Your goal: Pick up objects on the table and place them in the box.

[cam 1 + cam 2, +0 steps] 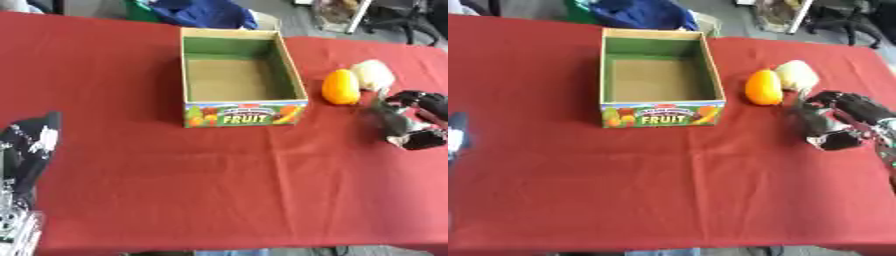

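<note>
Your right hand [833,125] sat open and empty at 4 o'clock from the orange fruit [763,87], right of the box [661,114]. It looked smooth, firm; grasp its middle.

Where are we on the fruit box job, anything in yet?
Nothing looks done: the box shows only its bare bottom. In hand: the right hand is on the table beside the orange fruit and pale fruit, holding neither. The left hand rests at the lower left. Left to do: both fruits into the box.
</note>
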